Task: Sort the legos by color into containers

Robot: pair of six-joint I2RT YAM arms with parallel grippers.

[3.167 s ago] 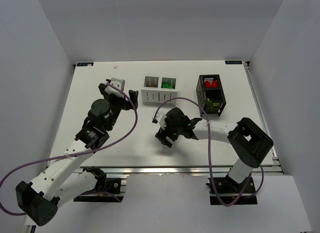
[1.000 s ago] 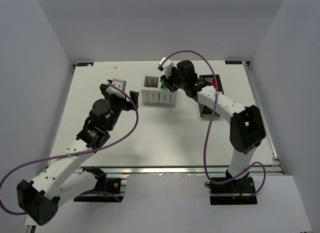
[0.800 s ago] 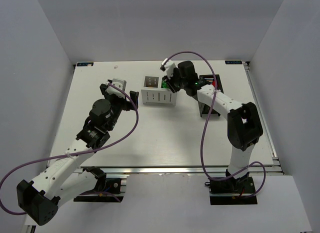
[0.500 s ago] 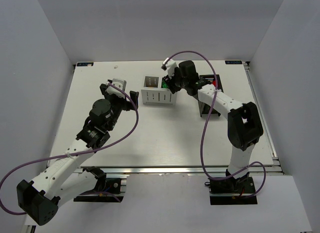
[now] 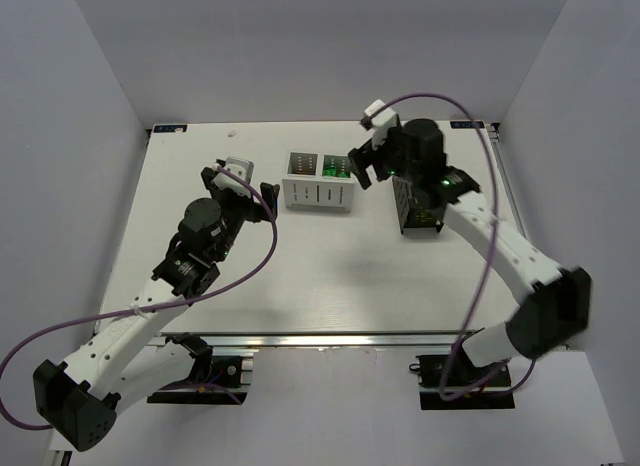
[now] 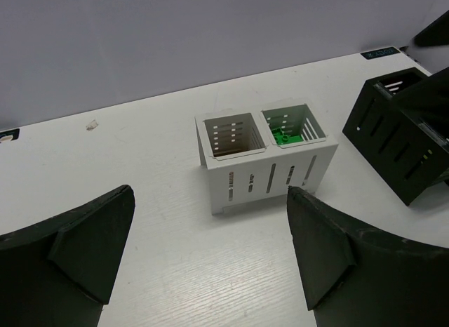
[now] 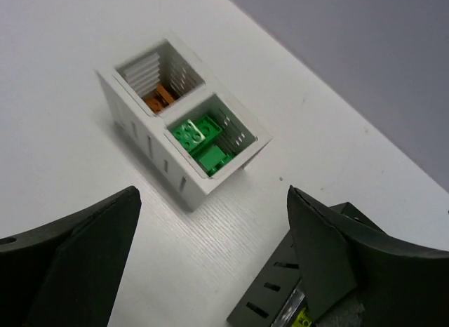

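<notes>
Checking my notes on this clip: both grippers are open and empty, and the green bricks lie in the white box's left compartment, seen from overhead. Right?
Not the left: the top view shows the green bricks in the right compartment of the white box. The left gripper and right gripper are open and empty, as you say.

Lab: white table (image 5: 330, 276) in plain-walled enclosure (image 5: 300, 46)

The low container (image 5: 318, 194) sat ahead of the left gripper (image 5: 238, 184) and ahead-left of the right gripper (image 5: 362, 166); the tall container (image 5: 420, 214) lay close beneath that gripper's right side. Several bricks (image 7: 200, 141) lay in the low container's compartment nearer the right gripper, at least two bricks in the farther.
</notes>
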